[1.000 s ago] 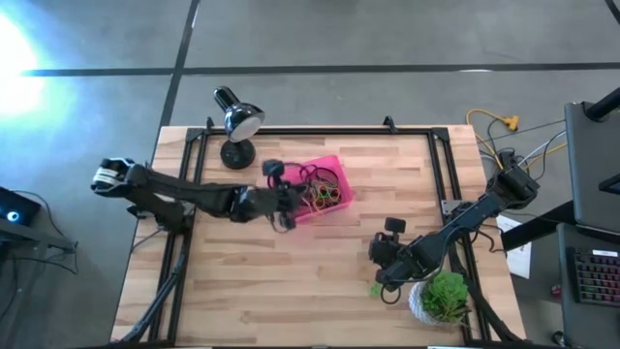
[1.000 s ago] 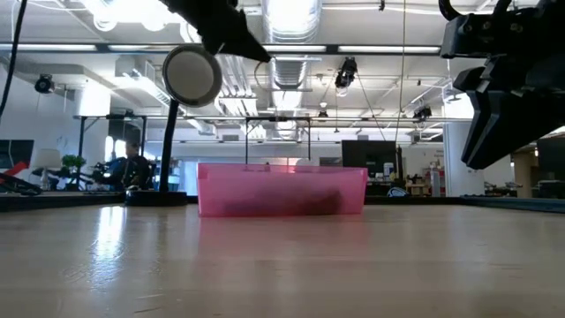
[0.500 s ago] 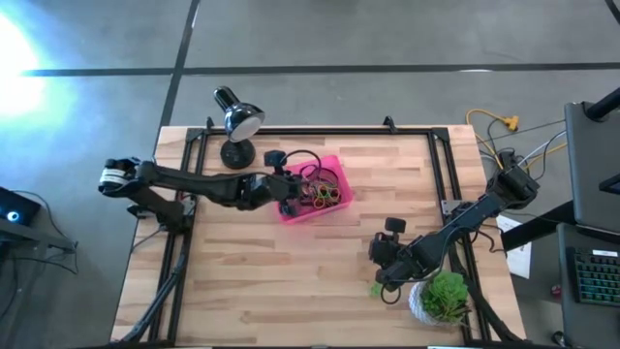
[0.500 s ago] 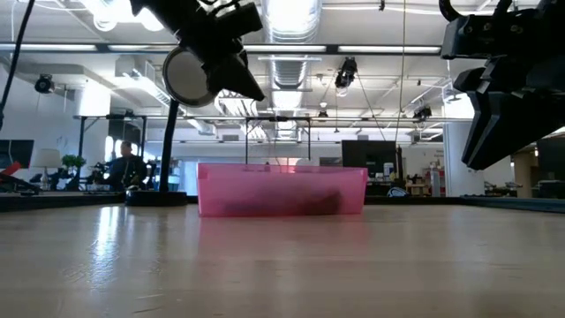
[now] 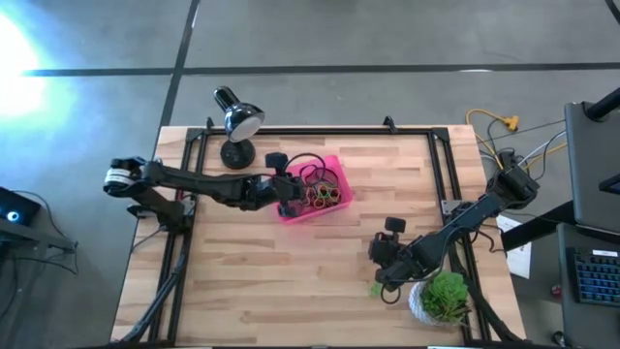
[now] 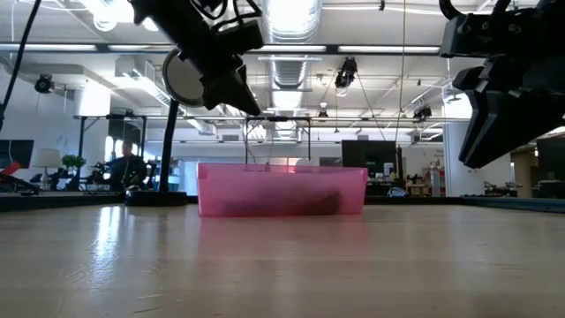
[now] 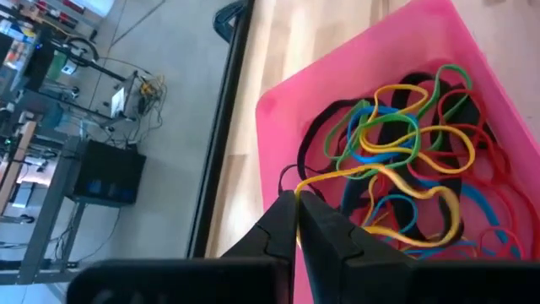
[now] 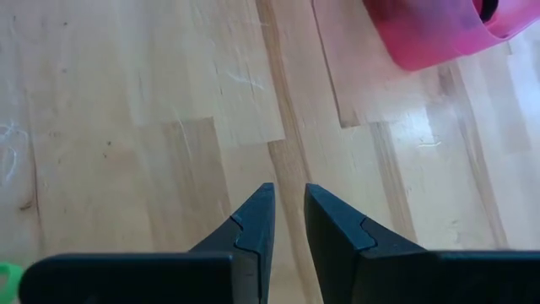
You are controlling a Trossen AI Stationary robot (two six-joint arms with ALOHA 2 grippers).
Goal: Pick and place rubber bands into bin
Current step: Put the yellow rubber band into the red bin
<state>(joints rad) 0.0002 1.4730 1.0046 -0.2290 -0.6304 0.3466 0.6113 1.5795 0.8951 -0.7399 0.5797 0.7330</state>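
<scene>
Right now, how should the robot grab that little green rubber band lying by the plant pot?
From straight above, probably: the green rubber band seems to lie flat on the table, so pinch one strand of its loop. The right gripper, open, hovers beside it; the left gripper is over the bin, shut on a yellow band.

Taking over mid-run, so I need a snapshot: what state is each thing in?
Bright pink plastic bin: upright, holding a tangle of rubber bands.
Left gripper: over the bin, fingers shut on a yellow band.
Right gripper: above bare wood, slightly open, empty.
Black desk lamp: upright.
</scene>
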